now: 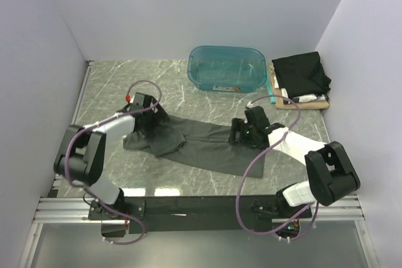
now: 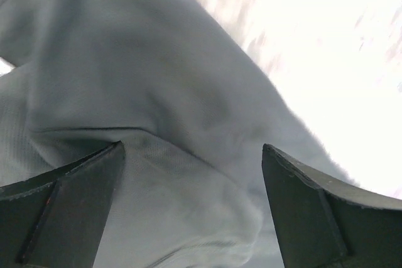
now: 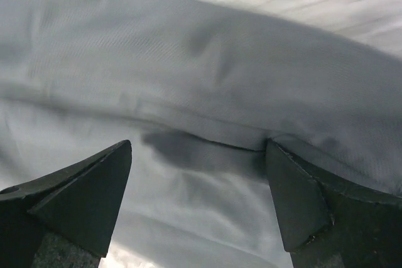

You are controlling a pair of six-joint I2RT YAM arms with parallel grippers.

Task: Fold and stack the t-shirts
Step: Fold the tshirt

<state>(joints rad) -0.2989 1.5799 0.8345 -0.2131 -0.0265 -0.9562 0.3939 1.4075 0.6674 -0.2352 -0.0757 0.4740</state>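
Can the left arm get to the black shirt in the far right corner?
Probably not: the black shirt lies beyond the right arm, and the left gripper is over the grey t-shirt.

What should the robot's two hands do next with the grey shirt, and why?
Probably pinch shut. The left gripper and the right gripper are both open and low over the dark grey t-shirt, with a fold of cloth between the jaws of each. The shirt lies in a long strip on the table, only partly folded, so a grip likely comes first.
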